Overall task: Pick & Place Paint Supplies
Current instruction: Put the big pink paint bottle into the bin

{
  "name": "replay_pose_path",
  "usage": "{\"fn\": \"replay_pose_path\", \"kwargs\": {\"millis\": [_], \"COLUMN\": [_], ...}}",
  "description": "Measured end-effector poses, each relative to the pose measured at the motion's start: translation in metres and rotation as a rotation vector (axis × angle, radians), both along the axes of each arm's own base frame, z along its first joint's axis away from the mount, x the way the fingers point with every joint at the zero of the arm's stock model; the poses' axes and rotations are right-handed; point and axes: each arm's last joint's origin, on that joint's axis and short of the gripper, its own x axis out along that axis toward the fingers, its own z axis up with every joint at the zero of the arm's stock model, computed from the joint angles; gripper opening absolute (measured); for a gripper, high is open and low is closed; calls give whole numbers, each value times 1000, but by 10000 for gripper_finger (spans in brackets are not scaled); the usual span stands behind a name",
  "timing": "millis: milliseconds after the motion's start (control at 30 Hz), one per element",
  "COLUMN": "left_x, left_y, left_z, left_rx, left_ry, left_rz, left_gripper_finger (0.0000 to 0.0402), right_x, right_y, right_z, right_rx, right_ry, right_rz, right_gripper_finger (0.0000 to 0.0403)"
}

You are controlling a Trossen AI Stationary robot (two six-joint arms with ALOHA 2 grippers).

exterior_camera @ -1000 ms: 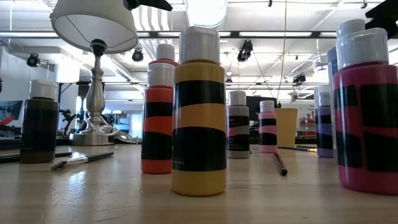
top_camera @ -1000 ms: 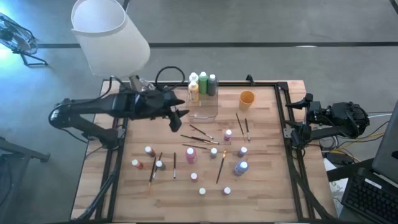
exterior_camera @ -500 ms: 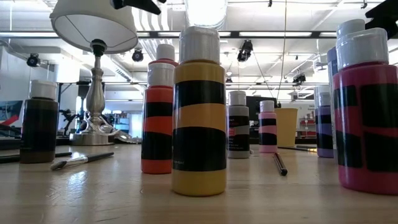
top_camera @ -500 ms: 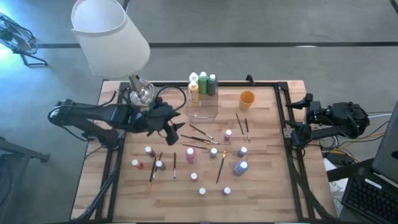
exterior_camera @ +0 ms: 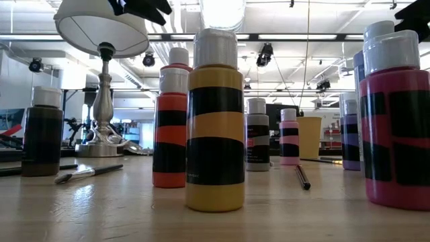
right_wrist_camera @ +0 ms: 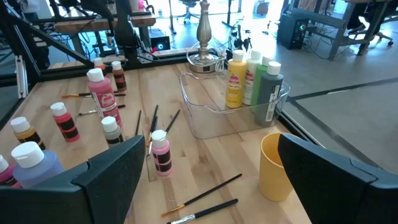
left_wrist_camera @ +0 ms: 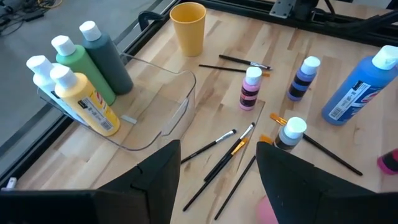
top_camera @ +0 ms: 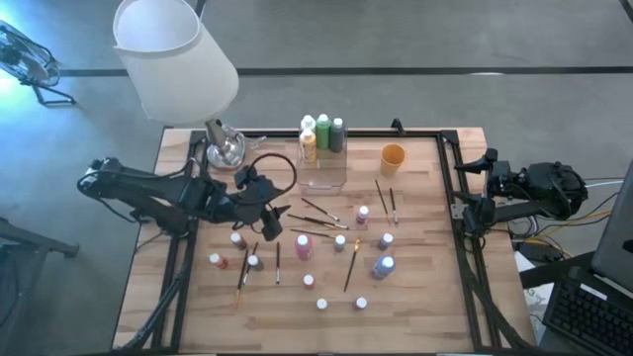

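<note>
Several small white-capped paint bottles (top_camera: 303, 243) stand upright on the wooden table (top_camera: 425, 297), with thin dark brushes (top_camera: 316, 211) lying flat among them. My left gripper (top_camera: 275, 220) hovers open above the table's left middle, over the brushes (left_wrist_camera: 217, 155) and beside a pink bottle (top_camera: 237, 239), touching nothing. In the low view it shows at the top (exterior_camera: 141, 8), high over the bottles (exterior_camera: 215, 121). My right gripper (right_wrist_camera: 210, 142) waits open at the table's right edge (top_camera: 473, 190), holding nothing.
A clear plastic box (top_camera: 321, 170) at the far middle holds several larger bottles (top_camera: 322, 132) at its far end. An orange cup (top_camera: 393, 158) stands to its right. A lamp (top_camera: 173, 54) with its base (top_camera: 226, 148) and a looped cable (top_camera: 277, 163) fill the far left corner.
My left gripper has swung from beside the clear box toward the table's near edge and gone down, ending over the brushes and bottles at the left middle. It has stayed open. Nothing on the table has moved.
</note>
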Motion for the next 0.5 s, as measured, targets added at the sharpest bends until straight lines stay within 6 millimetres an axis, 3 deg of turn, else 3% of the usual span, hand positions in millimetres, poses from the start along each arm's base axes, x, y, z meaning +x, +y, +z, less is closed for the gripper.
{"fn": "replay_pose_path", "kwargs": {"millis": [500], "left_x": [-1], "left_y": [-1], "left_z": [-1], "left_rx": [0], "left_ry": [11], "left_rz": [5], "left_gripper_finger": [216], "right_x": [0], "right_y": [0], "right_z": [0], "right_rx": [0], "right_ry": [0], "right_rz": [0], "right_gripper_finger": [364]}}
